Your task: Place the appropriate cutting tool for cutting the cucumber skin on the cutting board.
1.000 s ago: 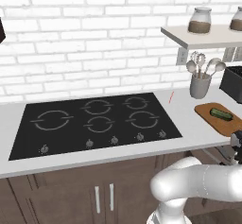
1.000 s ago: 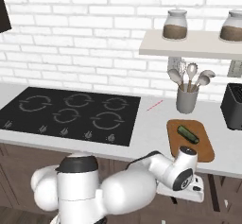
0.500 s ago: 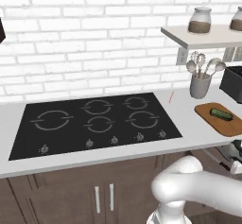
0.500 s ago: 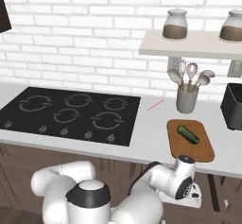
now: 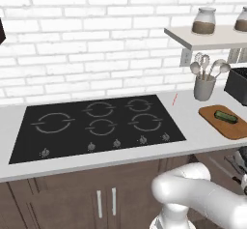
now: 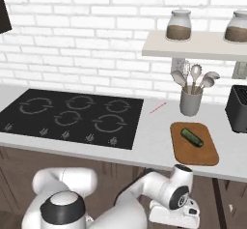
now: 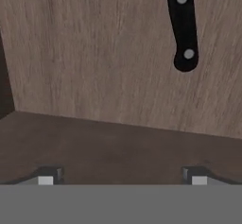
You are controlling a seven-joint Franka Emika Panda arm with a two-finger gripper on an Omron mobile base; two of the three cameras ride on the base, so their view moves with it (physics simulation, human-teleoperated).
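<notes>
The dark green cucumber (image 5: 226, 116) (image 6: 192, 137) lies on the brown cutting board (image 5: 233, 130) (image 6: 193, 154) at the counter's right end. My arm reaches down below the counter's front edge, under the board, and my hand (image 6: 174, 212) hangs there. In the hand view my gripper (image 7: 122, 179) is open wide with nothing between its fingertips (image 7: 46, 178). It faces a pale wooden surface. A slim dark handle with two silver rivets, the cutting tool (image 7: 183, 27), lies on that wood, ahead and to the right. Its far end runs out of the picture.
A black cooktop (image 5: 99, 124) (image 6: 72, 117) takes up the counter's left part. A grey holder with spoons and a whisk (image 6: 190, 100), a black toaster (image 6: 237, 109), a thin pink stick (image 6: 157, 107) and a shelf with jars (image 6: 193, 47) are near the board.
My arm has swung down in front of the cabinets, so the hand now sits lower, under the counter edge. The jaws stay open. Cucumber and board have not moved.
</notes>
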